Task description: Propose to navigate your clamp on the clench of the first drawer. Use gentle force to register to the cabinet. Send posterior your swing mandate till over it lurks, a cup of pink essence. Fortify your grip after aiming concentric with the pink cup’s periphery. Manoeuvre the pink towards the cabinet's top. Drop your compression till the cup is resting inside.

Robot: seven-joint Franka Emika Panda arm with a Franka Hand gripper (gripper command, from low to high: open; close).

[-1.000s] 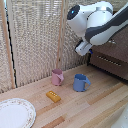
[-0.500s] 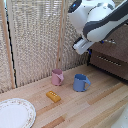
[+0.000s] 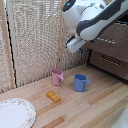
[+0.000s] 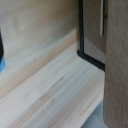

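A white patterned plate [image 3: 15, 113] and a small yellow block [image 3: 53, 96] lay nearest on the light wooden table [image 3: 95, 107]. Behind them the pale pink mug [image 3: 57, 77] stood upright beside the blue mug [image 3: 80, 82]. My jaws [image 3: 79, 49] hung high above both mugs, near the dark brown wooden cabinet [image 3: 111, 55]; they were wide apart.

Pink cup [image 3: 57, 77] beside blue mug [image 3: 80, 82], white plate [image 3: 15, 113] well apart, arm [image 3: 92, 20] above
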